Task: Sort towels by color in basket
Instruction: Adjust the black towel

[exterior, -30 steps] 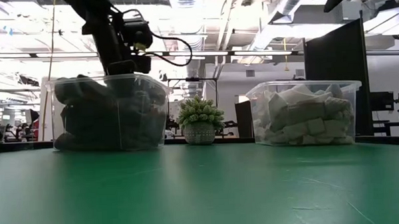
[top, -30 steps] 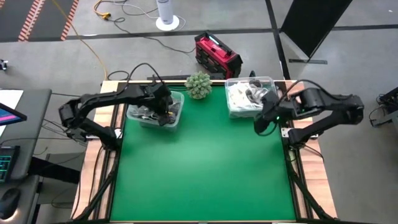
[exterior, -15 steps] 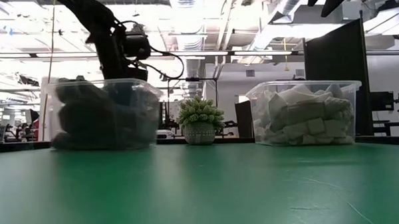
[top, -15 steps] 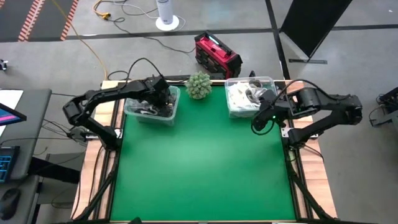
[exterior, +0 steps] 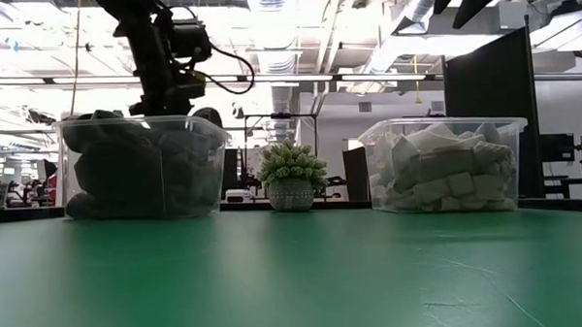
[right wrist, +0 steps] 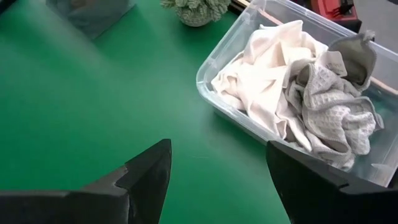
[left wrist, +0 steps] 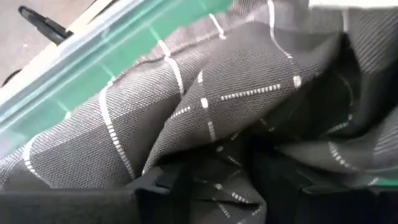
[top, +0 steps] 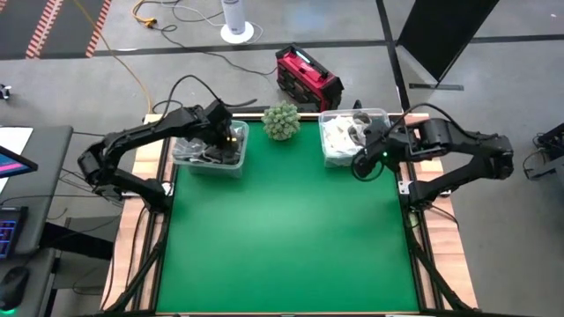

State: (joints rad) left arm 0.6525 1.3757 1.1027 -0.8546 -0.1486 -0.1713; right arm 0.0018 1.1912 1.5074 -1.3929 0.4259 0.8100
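No lettering, label, brand, number or sign can be read in any view; the two clear bins, the towels and the green table surface carry no legible marking; the red case on the floor at the upper middle of the high view shows no readable name.

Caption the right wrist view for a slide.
Open right hand hovers over green table beside clear bin of white towels.
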